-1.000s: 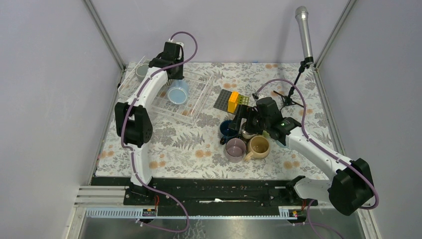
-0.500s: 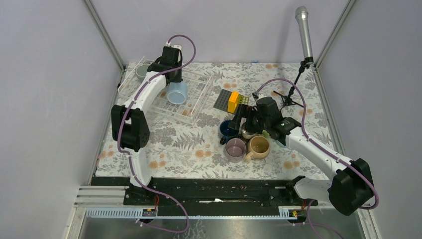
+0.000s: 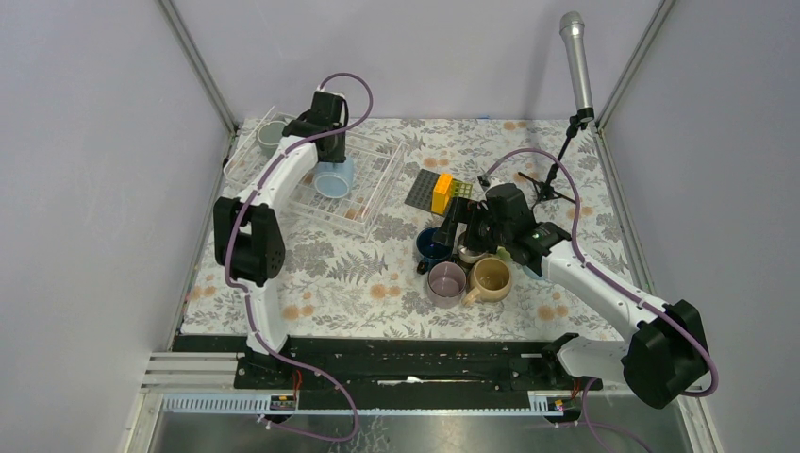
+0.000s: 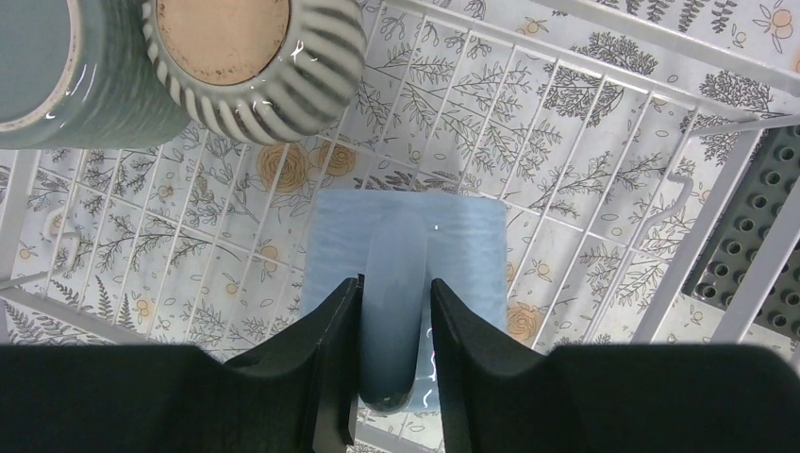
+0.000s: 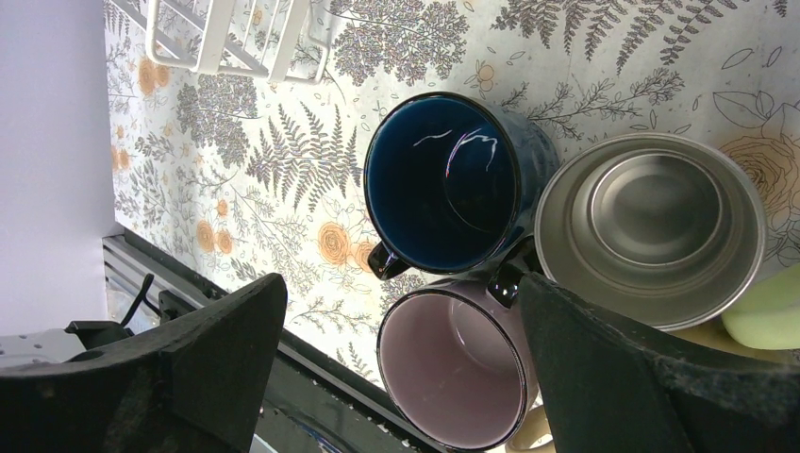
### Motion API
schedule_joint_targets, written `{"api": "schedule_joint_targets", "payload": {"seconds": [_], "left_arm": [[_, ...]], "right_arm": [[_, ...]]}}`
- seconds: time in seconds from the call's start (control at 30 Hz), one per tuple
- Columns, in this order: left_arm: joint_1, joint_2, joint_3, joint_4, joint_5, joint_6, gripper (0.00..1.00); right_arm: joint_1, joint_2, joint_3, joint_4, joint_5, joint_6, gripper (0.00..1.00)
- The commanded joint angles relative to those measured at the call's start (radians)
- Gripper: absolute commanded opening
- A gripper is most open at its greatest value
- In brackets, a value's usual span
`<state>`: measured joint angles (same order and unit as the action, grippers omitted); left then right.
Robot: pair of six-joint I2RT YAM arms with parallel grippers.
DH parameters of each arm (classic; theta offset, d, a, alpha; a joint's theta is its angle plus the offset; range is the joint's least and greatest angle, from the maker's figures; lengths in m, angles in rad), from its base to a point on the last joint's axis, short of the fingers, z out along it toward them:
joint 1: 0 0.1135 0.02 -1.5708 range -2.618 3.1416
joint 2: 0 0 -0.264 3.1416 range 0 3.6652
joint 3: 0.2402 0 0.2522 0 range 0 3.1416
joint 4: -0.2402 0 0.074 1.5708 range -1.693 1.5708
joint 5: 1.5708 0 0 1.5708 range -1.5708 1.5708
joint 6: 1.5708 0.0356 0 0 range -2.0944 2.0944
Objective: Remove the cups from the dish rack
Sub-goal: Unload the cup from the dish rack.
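The light blue cup [image 4: 467,245] lies on its side on the wire floor of the dish rack [image 4: 706,226], at the far left of the table [image 3: 358,283], with its handle [image 4: 394,245] turned upward. The left gripper [image 4: 394,283] comes down at a slant over that handle, with one finger against each side. It looks clamped on it, though the wrist view cannot show how firm the squeeze is.

The cup looks like glazed ceramic: stiff, smooth and probably slick, with some weight for so narrow a hold. The handle is the sensible place to take it (the round body is likely too wide and too slippery for these fingers). The body hangs below the pinch, though, so it may swing or twist once it leaves the wires. A straight, slow lift seems wise. The ribbed cup [image 4: 255,57] and the grey cup [image 4: 66,66] stand upside down close by, further to the far left, and a knock could chip them.

The right gripper [image 5: 404,283] hangs with its fingers wide apart, holding nothing. It is above the cups already out on the right: the navy cup [image 5: 443,184], steel cup [image 5: 651,236] and mauve cup [image 5: 453,354], which are packed together, with the tan cup [image 3: 491,278] beside them.
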<state>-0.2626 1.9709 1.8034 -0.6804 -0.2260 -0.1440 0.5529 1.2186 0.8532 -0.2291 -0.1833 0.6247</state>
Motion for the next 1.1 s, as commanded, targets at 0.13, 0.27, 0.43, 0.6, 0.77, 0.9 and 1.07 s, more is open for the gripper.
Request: {"api": "schedule_joint_targets", "payload": {"seconds": [0.13, 0.27, 0.43, 0.6, 0.77, 0.9, 1.07], "left_arm": [[-0.006, 0.013, 0.028, -0.034, -0.056, 0.001, 0.13], [-0.011, 0.010, 0.075, -0.032, -0.087, 0.030, 0.00], [-0.017, -0.048, 0.086, 0.012, -0.102, 0.067, 0.00], [-0.018, -0.096, 0.114, 0.028, -0.068, 0.081, 0.00], [-0.018, -0.112, 0.125, 0.031, -0.036, 0.097, 0.00], [-0.018, -0.132, 0.128, 0.041, 0.001, 0.114, 0.00], [-0.017, -0.179, 0.138, 0.037, 0.046, 0.127, 0.00]], "right_arm": [[0.007, -0.006, 0.004, 0.028, -0.014, -0.020, 1.00], [0.007, -0.005, 0.007, 0.029, -0.013, -0.028, 1.00], [0.007, 0.000, 0.020, 0.029, -0.011, -0.039, 1.00], [0.006, -0.002, 0.046, 0.028, -0.012, -0.057, 1.00], [0.006, 0.000, 0.063, 0.057, -0.016, -0.075, 1.00], [0.006, 0.012, 0.085, 0.090, -0.026, -0.091, 1.00], [0.006, 0.020, 0.123, 0.130, -0.052, -0.108, 1.00]]}}
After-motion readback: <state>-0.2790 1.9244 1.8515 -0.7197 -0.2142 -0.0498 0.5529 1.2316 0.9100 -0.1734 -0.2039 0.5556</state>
